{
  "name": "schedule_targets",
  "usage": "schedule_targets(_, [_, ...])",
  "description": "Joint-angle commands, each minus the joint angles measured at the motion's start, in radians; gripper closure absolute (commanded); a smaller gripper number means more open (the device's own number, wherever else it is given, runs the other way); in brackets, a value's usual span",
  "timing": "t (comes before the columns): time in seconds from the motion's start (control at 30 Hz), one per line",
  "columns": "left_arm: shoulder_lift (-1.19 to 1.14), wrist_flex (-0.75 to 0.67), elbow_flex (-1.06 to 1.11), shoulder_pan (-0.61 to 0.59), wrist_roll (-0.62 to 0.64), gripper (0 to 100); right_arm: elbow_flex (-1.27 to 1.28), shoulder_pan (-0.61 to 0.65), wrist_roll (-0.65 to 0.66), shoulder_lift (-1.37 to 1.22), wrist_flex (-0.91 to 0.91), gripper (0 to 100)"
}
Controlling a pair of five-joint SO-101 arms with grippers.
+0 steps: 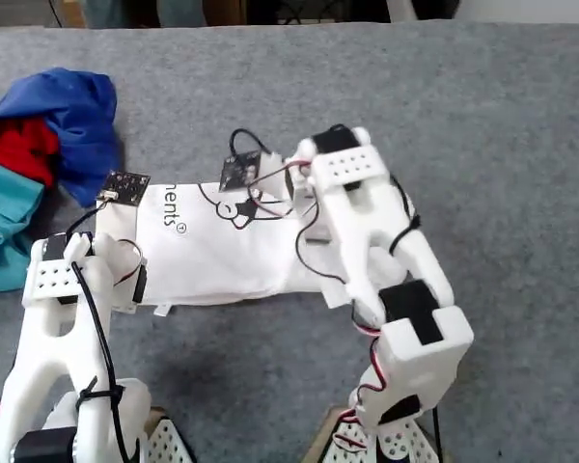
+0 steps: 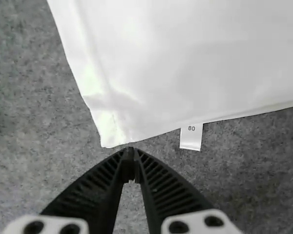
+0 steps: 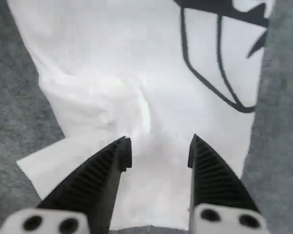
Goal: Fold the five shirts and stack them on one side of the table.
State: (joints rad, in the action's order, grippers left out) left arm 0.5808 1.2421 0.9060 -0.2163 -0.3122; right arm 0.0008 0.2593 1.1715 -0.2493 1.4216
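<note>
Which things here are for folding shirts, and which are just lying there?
For the job: white shirt, blue shirt, red shirt, teal shirt, left gripper, right gripper.
Just there: table.

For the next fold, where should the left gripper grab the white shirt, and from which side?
Probably the corner of the white shirt beside the tag, from the table side: its layered edge ends there, ahead of the shut left gripper.

Coarse grey felt (image 1: 502, 116) lies spread flat underneath.
</note>
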Motion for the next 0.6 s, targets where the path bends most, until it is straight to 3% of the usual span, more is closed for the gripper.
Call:
schedule_targets(0.0, [0.021,0.012,-0.004,-0.01,-0.006,97,-0.143,-0.08,-0.091,0.004,0.054,79.3])
schedule_targets(0.13, [0.021,0.012,-0.004,-0.01,-0.006,97,-0.266,-0.132,-0.152,0.008,0.278,81.5])
schedule_targets(0.23, [0.021,0.012,-0.004,-0.01,-0.006,97,-0.234,-0.127,-0.17,0.058,0.345,95.6])
schedule_targets(0.27, [0.021,0.012,-0.004,-0.01,-0.006,97,-0.194,-0.127,-0.176,0.094,0.345,99.3])
schedule_targets(0.43, [0.021,0.012,-0.004,-0.004,-0.005,97,0.142,-0.052,-0.106,0.355,0.342,98.4])
schedule_targets(0.57, [0.021,0.012,-0.004,-0.004,-0.005,97,0.444,0.029,-0.087,0.582,0.241,98.5])
